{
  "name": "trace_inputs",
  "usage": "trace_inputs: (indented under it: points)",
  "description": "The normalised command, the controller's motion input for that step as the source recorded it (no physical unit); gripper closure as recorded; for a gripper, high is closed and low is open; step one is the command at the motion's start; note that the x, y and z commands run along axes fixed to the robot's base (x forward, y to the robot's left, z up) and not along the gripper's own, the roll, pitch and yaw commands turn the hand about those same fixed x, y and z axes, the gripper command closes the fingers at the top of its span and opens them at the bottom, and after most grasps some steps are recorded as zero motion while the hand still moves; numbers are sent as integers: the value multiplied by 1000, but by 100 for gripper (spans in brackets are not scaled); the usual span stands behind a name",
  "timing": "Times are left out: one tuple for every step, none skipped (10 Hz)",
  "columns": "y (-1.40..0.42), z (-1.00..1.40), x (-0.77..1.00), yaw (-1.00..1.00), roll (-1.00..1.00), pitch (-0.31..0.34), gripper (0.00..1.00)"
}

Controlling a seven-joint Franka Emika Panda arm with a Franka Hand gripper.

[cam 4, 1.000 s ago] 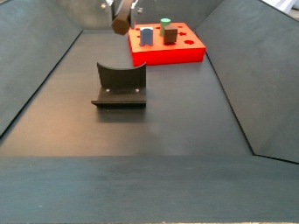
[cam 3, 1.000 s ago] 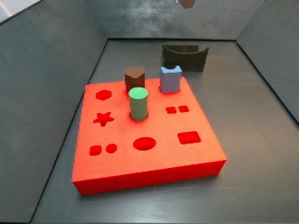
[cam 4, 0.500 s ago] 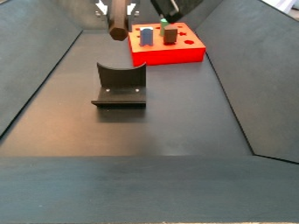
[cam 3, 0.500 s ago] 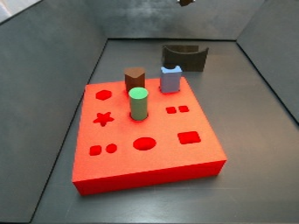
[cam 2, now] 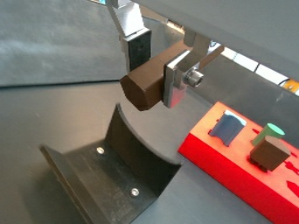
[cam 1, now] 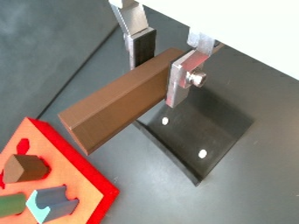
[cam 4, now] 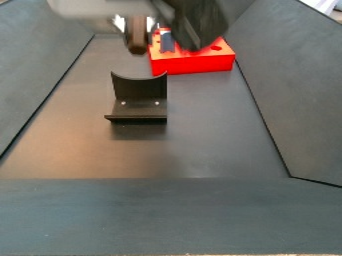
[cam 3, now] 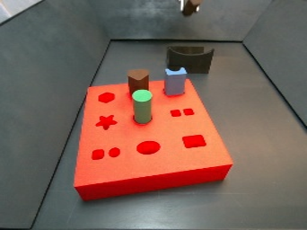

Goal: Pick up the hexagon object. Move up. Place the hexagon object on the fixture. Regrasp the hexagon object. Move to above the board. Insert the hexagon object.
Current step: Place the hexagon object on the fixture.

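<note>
Brown and matte, the hexagon object (cam 1: 117, 103) sits clamped between my gripper (cam 1: 163, 63) fingers, high above the floor over the fixture (cam 2: 111, 171). I judge I'm on the placing step; next I must lower into its curved notch. Farther right lies the matte red board (cam 2: 251, 179).

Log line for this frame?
claw: shut on hexagon object | position: in the air, above fixture | peg: horizontal | board: hexagon hole empty
</note>
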Motion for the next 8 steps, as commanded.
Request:
trace_inputs:
  points:
    - [78,-1000,130,-127,-1000,75,100]
    - [86,-1000,140,-141,-1000,88,100]
    - [91,-1000,147,-158,-1000,88,100]
    - [95,-1000,151,-159,-903,80,100]
    - [104,-1000,165,-146,-632,63,100]
    - [110,-1000,176,-143,-474,53,100]
    - [116,-1000,180,-134,-320,50,100]
    - [109,-1000,188,-126,-218,42,100]
